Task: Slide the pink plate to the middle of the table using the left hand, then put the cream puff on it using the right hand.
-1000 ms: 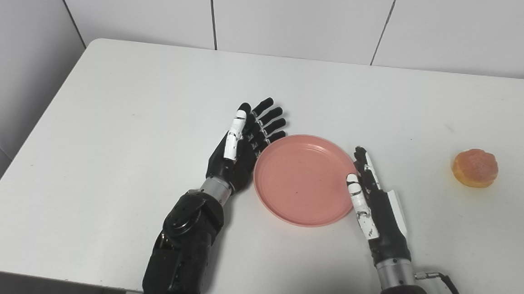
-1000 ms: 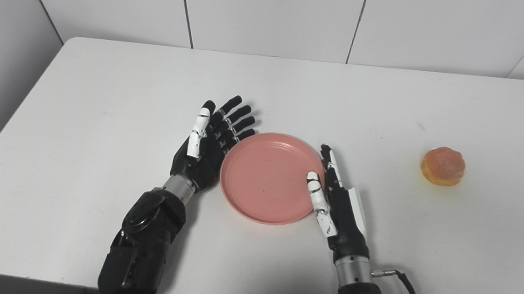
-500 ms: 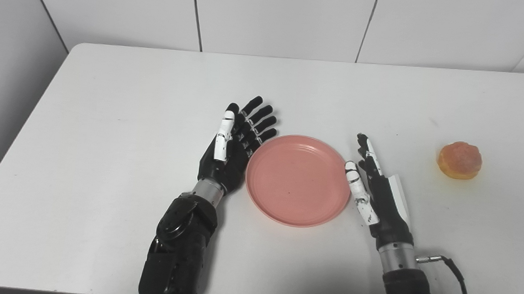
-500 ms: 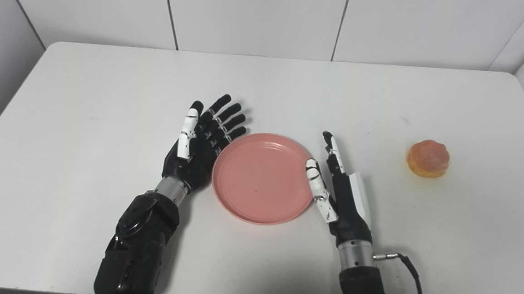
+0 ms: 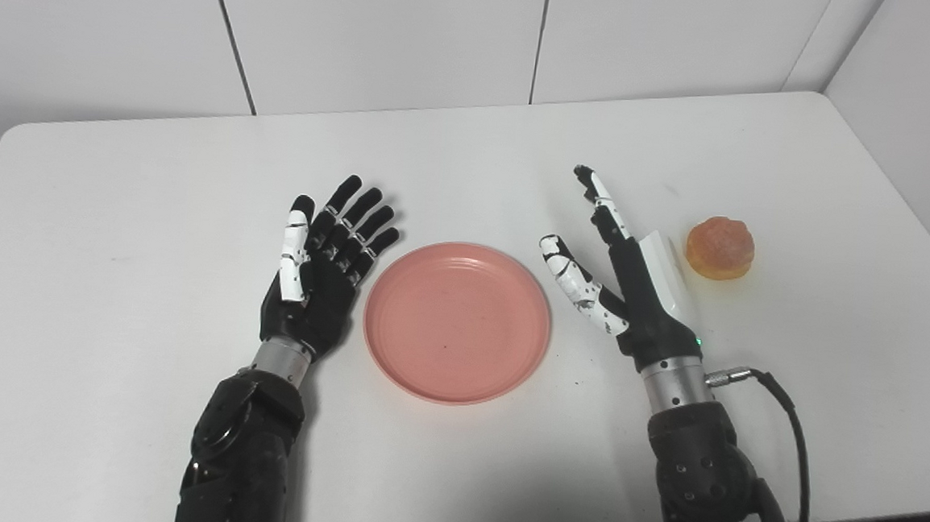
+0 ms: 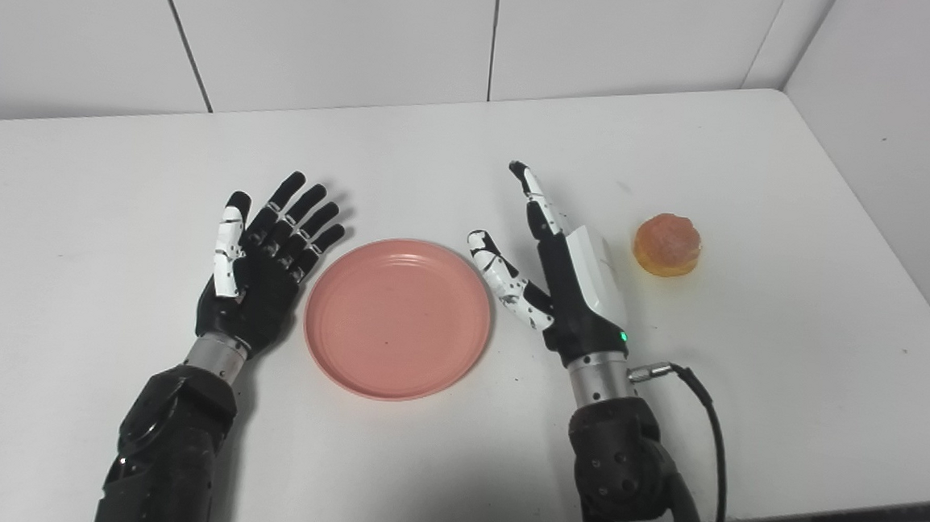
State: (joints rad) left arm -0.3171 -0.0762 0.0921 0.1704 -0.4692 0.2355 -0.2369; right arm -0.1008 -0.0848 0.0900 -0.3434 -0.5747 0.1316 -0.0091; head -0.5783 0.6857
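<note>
The pink plate point(image 5: 456, 320) lies flat near the middle of the white table point(image 5: 154, 194). My left hand point(image 5: 317, 272) rests open just left of the plate's rim, palm up, fingers spread, holding nothing. My right hand point(image 5: 622, 266) stands open on its edge to the right of the plate, thumb spread toward the plate, fingers pointing away from me. The orange-brown cream puff point(image 5: 720, 247) sits on the table just right of that hand, a small gap between them.
White tiled walls stand behind the table and at its right end. The table's right edge lies close beyond the cream puff point(image 6: 667, 243). A black cable point(image 5: 787, 410) loops from my right wrist near the table's front edge.
The camera has swung to the right, shifting the whole picture left. My right hand has lifted away from the plate's rim and moved toward the cream puff. The left hand has hardly moved.
</note>
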